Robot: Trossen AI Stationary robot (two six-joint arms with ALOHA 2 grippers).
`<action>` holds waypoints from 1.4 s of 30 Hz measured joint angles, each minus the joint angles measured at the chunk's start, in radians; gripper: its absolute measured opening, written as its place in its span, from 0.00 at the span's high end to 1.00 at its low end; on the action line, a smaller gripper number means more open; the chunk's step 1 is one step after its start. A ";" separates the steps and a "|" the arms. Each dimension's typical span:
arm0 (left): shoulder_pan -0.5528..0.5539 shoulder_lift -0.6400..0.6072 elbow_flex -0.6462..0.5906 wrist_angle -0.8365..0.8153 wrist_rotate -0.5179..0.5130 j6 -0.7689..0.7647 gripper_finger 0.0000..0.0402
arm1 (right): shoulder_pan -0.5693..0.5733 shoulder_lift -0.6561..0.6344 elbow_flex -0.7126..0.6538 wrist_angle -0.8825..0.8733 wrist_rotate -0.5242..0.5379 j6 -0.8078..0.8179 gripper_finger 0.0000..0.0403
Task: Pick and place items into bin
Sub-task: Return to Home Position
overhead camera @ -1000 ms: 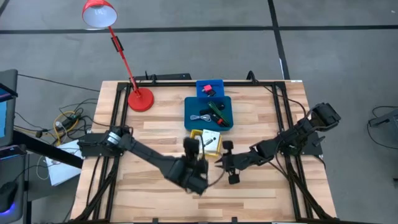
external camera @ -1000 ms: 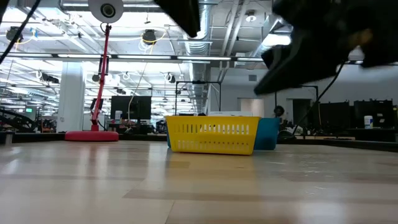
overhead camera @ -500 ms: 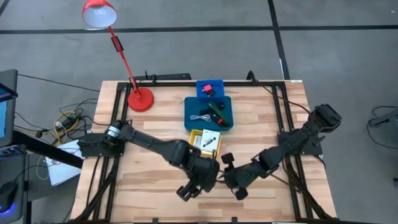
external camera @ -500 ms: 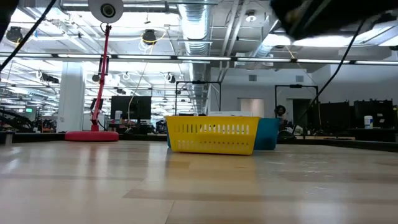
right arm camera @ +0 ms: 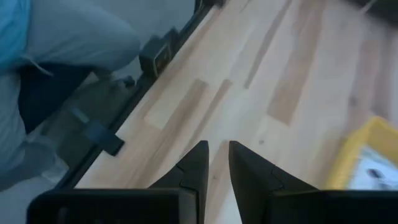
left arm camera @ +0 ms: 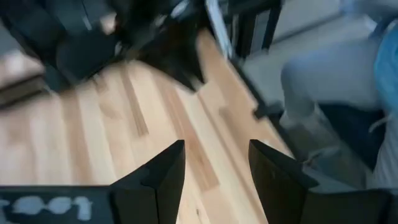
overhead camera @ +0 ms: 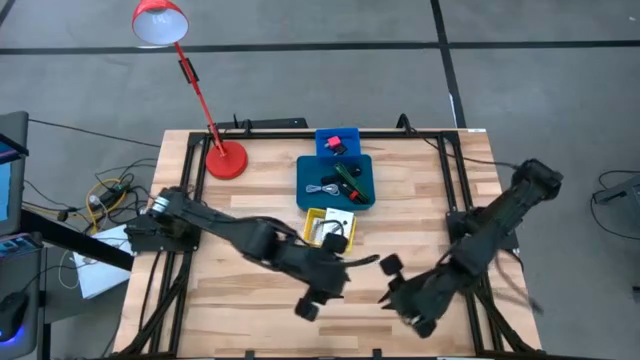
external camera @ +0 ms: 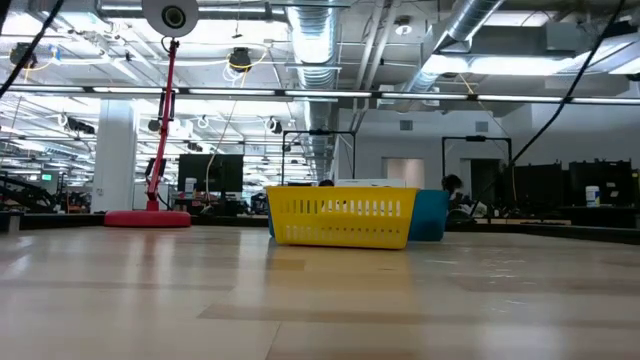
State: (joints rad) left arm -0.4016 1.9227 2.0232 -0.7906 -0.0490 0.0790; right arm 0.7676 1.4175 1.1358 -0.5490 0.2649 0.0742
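Note:
The items lie in bins. A white printed card lies in the yellow basket. A thin wire piece and a green-and-black stick lie in the blue bin. A pink-red piece lies in the small blue bin behind it. My left gripper hangs over bare table on the near side of the basket, open and empty. My right gripper hangs to its right, its fingers close together and empty.
A red desk lamp stands at the far left. The yellow basket and the blue bin stand mid-table. A person in grey and blue clothes is just beyond the table's near edge. Bare wood lies around both grippers.
Both grippers have drawn back from the yellow basket toward the table's near edge, and have risen out of the low view. My left gripper has turned from pointing at the basket to pointing toward the right arm. My right gripper has also gone toward the right edge.

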 joint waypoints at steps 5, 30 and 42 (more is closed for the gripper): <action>-0.029 -0.147 0.000 0.019 -0.028 0.001 0.59 | -0.028 -0.179 0.000 -0.036 0.001 0.000 0.85; -0.131 -1.138 -1.406 0.943 -0.405 -0.254 0.59 | -0.291 -1.011 -0.569 0.191 -0.097 -0.021 0.85; -0.114 -1.511 -1.964 1.333 -0.348 -0.299 0.59 | -0.444 -1.350 -0.750 0.241 -0.199 -0.022 0.85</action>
State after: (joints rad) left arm -0.5159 0.4119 0.0590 0.5427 -0.3974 -0.2200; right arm 0.3238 0.0671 0.3855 -0.3082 0.0657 0.0523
